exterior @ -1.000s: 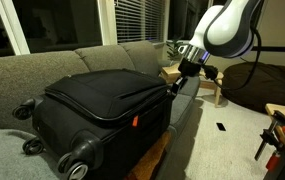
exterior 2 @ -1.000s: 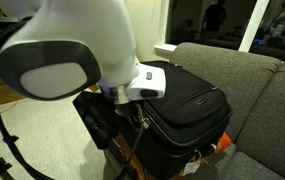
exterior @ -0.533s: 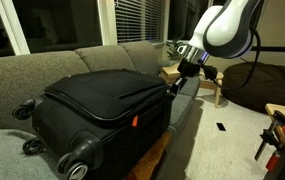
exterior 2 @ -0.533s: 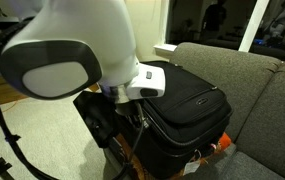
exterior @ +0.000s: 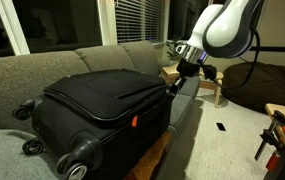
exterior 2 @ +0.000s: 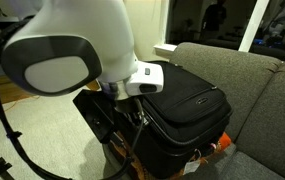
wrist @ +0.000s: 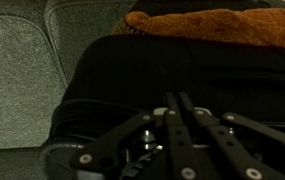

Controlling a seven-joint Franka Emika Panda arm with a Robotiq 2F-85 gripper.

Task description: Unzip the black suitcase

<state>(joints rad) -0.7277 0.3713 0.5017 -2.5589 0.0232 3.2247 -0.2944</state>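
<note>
Black suitcase lies flat on grey couch. Gripper clenched tight at the suitcase's edge; whether anything is pinched cannot be told.

The white arm looms over the black suitcase (lying flat) on the grey couch.

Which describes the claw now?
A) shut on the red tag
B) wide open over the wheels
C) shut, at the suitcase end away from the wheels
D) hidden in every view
C: the wrist view shows the claw pressed shut over the black suitcase, at the end opposite its wheels in an exterior view.
</note>
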